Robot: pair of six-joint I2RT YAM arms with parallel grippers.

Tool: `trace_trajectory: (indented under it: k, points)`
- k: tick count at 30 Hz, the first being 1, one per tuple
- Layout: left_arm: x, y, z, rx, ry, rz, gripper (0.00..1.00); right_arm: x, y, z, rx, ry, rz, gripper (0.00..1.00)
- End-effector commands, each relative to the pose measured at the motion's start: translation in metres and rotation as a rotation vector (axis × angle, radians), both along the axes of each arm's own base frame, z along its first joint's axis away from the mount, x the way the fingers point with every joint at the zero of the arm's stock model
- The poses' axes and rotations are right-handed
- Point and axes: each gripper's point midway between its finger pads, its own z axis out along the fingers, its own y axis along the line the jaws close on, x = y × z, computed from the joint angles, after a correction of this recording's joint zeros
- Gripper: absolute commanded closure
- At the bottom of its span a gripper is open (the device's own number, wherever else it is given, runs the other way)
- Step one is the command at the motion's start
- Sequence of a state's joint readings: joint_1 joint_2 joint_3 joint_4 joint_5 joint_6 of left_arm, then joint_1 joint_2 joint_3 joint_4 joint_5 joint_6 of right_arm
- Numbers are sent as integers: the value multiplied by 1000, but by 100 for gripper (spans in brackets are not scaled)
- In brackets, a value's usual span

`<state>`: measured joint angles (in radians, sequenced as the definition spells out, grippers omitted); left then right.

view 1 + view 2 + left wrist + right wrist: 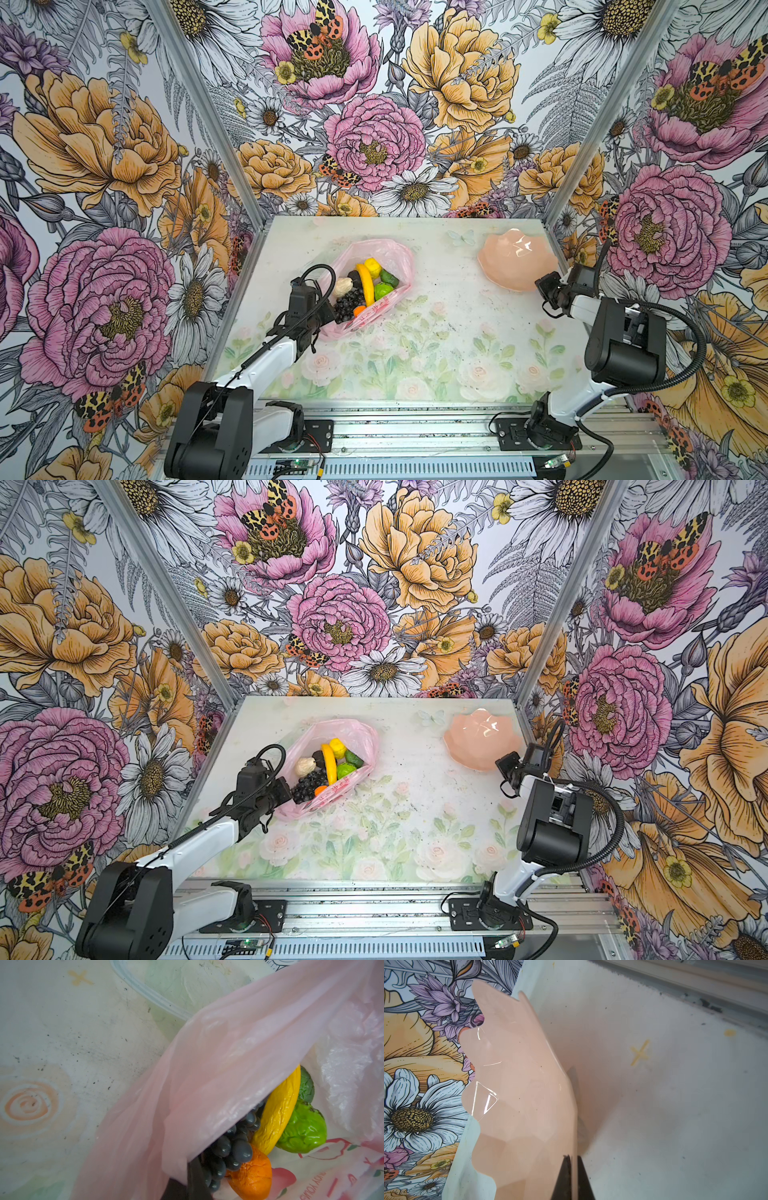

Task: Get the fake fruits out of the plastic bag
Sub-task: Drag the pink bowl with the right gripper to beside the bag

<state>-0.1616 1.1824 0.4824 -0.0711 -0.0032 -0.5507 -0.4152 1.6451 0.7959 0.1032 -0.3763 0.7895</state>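
The left gripper (329,315) has its jaws pinched tight on the rim of the thin, translucent pink plastic bag (395,254). The small plastic fake fruits (366,286) lie inside it, just beyond those jaws. The right gripper (573,1169) is clamped narrow on the edge of the peach petal-edged bowl (519,1084), well apart from the bag.

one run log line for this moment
left gripper shut on plastic bag edge | right gripper shut on bowl rim | fake fruits all inside bag | bowl empty
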Motion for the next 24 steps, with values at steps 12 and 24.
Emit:
trace_trajectory:
  k: [12, 24]
  points:
    - [4, 4, 8, 38, -36, 10, 100, -72, 141, 50, 63, -87, 449, 100]
    - [6, 8, 9, 62, -42, 24, 100, -142, 219, 40, 75, 5, 679, 100]
